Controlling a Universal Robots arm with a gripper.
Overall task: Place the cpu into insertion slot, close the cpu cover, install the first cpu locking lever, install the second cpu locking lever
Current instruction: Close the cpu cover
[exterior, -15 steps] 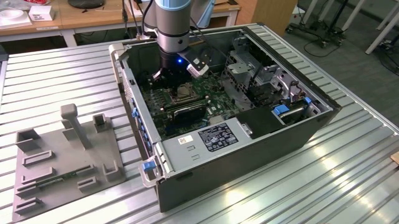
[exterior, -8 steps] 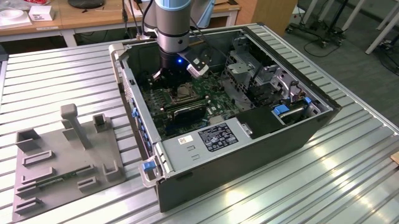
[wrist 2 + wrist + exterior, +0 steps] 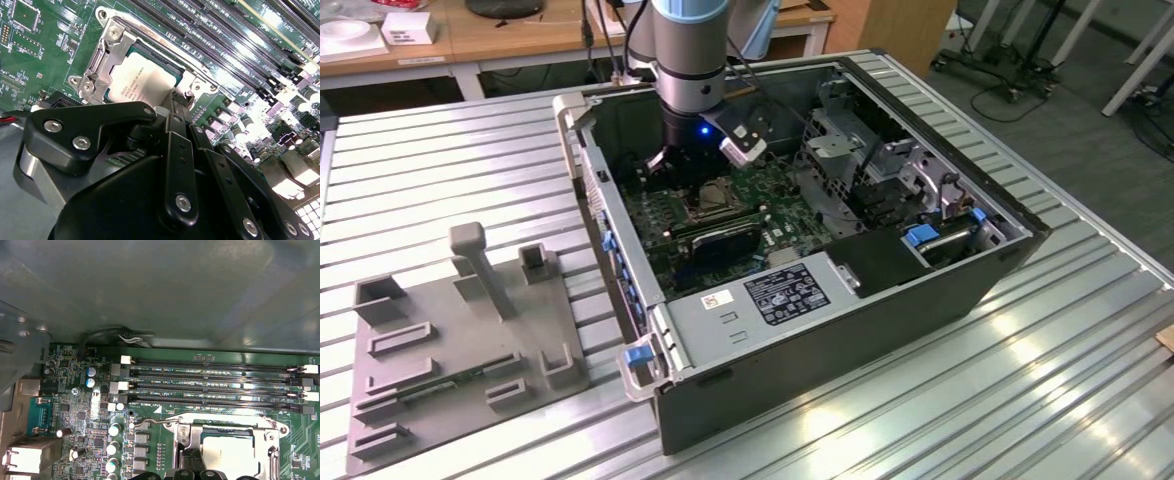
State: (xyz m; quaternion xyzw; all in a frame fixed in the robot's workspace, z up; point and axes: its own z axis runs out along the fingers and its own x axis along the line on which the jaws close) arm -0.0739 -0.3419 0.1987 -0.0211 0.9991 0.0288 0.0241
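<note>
Cpu (image 3: 140,82) seated in insertion slot (image 3: 155,52), just beside end effector (image 3: 179,100) tip (grip state: closed, empty).

The cpu (image 3: 142,82) lies in the insertion slot (image 3: 155,54), beside the memory slots (image 3: 210,375).

cpu (image 3: 142,82) flat in insertion slot (image 3: 156,54), cpu cover (image 3: 102,55) down

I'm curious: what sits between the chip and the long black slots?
Between cpu and memory slots: the cpu cover's metal edge, in the first wrist view.
</note>
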